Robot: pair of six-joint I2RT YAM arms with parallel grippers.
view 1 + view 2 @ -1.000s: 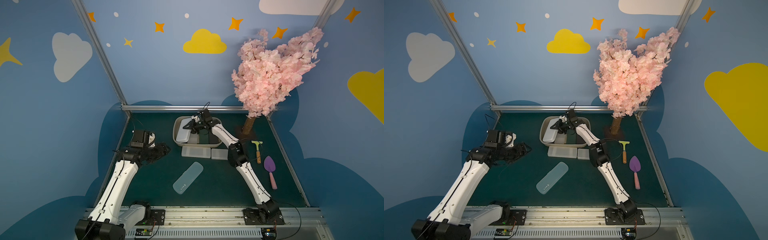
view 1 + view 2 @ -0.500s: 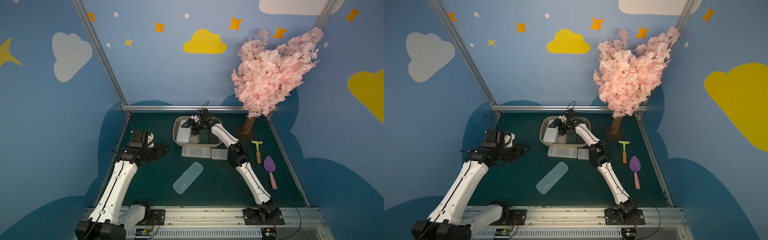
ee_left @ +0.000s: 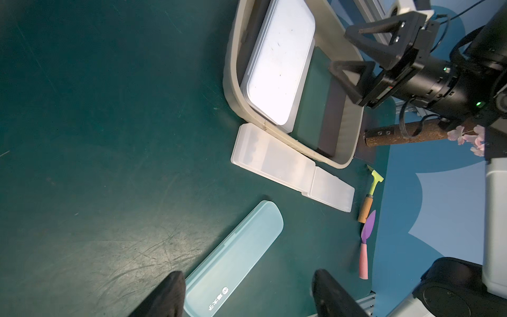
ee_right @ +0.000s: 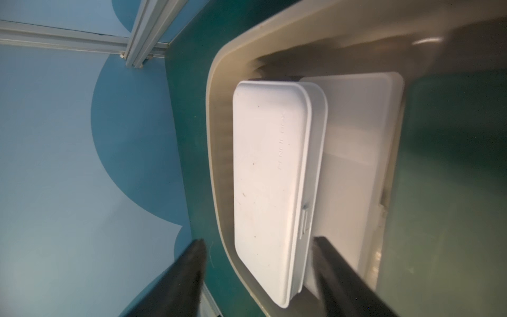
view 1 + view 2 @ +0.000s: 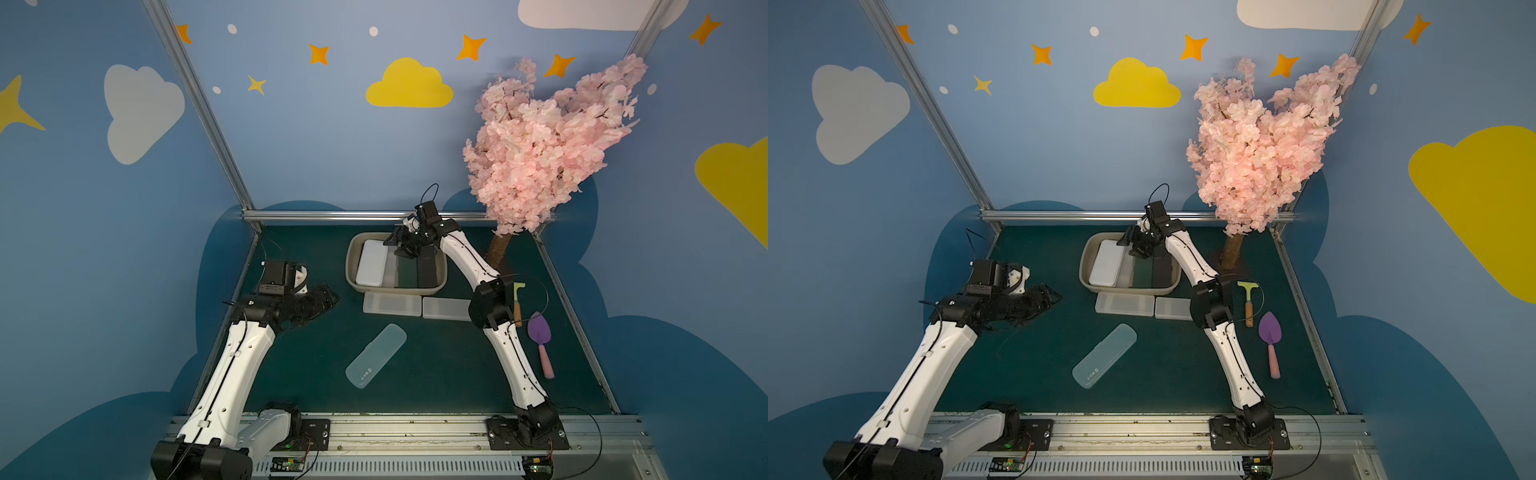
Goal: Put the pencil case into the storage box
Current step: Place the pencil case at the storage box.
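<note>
The beige storage box (image 5: 351, 257) (image 5: 1086, 266) stands at the back of the green mat. A white pencil case (image 5: 372, 264) (image 4: 269, 178) leans inside it against the left wall, beside a frosted, a dark green and a black case. My right gripper (image 5: 397, 246) (image 4: 259, 241) hangs open over the box's far end, one finger outside the rim and one inside, apart from the white case. A pale blue pencil case (image 5: 376, 350) (image 3: 233, 255) lies slanted mid-mat. My left gripper (image 5: 328, 297) (image 3: 248, 274) hovers open to its left, holding nothing.
Two clear pencil cases (image 5: 392, 304) (image 5: 446, 309) lie end to end against the box's front wall. A yellow-headed scraper (image 5: 517, 301) and a purple trowel (image 5: 540, 340) lie at the right. A pink blossom tree (image 5: 540, 149) stands back right.
The right gripper's jaws have parted from the white pencil case, which now rests in the box. The left arm has shifted only slightly.
</note>
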